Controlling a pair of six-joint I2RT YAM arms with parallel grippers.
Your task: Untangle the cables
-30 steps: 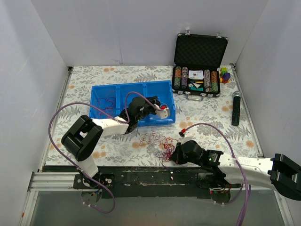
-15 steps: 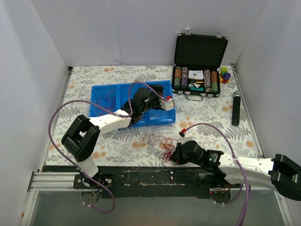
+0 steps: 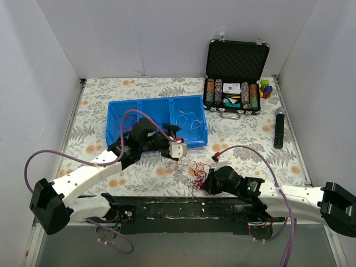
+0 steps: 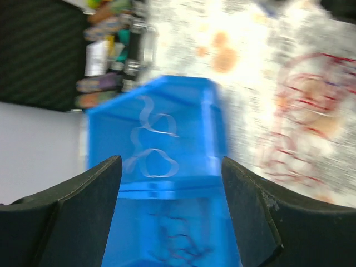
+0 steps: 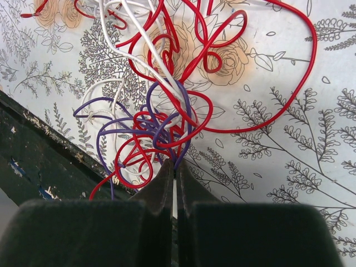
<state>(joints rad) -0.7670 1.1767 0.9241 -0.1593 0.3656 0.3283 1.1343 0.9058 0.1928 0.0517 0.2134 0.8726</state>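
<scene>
A tangle of red, white and purple cables (image 3: 188, 166) lies on the flowered table just in front of the blue bin (image 3: 156, 102). In the right wrist view the cables (image 5: 167, 105) spread out ahead of my right gripper (image 5: 174, 167), which is shut on purple and red strands at the tangle's near edge. From above, that right gripper (image 3: 207, 182) sits at the tangle's near right side. My left gripper (image 3: 177, 146) hovers at the bin's front wall, open and holding nothing. Between its jaws (image 4: 169, 167) the blurred bin (image 4: 211, 111) shows, with a white cable (image 4: 150, 150) inside.
The bin's left compartment holds red cables (image 3: 119, 119) and its right one white cables (image 3: 189, 118). An open poker-chip case (image 3: 236, 92) stands at the back right, with colourful blocks (image 3: 267, 88) beside it. A black stick-shaped object (image 3: 279, 128) lies at the right edge.
My left gripper has opened and drawn back from above the bin's right compartment to its front wall. White cable now lies in that compartment. The right arm has not moved.
</scene>
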